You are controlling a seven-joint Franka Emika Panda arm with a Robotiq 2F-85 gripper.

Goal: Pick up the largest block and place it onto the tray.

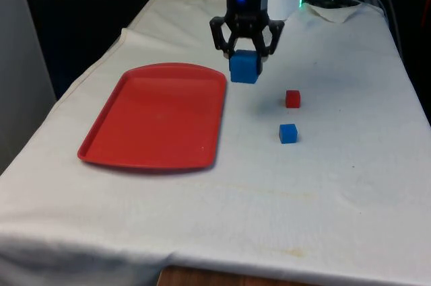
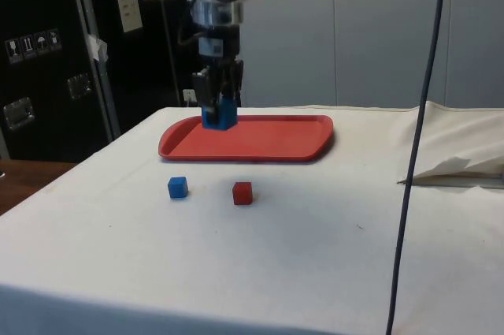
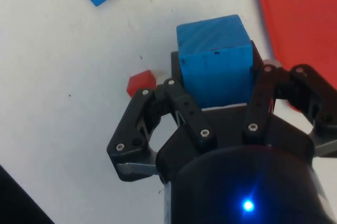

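Note:
My gripper (image 1: 245, 57) is shut on the large blue block (image 1: 244, 67) and holds it in the air just off the red tray's (image 1: 155, 116) far right corner. In the side view the large blue block (image 2: 217, 114) hangs in the gripper (image 2: 218, 102) above the tray's (image 2: 276, 138) near edge region. The wrist view has the blue block (image 3: 215, 58) clamped between the fingers (image 3: 174, 103), with the tray (image 3: 300, 18) beside it.
A small red cube (image 1: 292, 99) and a small blue cube (image 1: 288, 133) lie on the white cloth to the front view's right of the tray. Both appear in the side view as the red cube (image 2: 242, 192) and blue cube (image 2: 178, 187).

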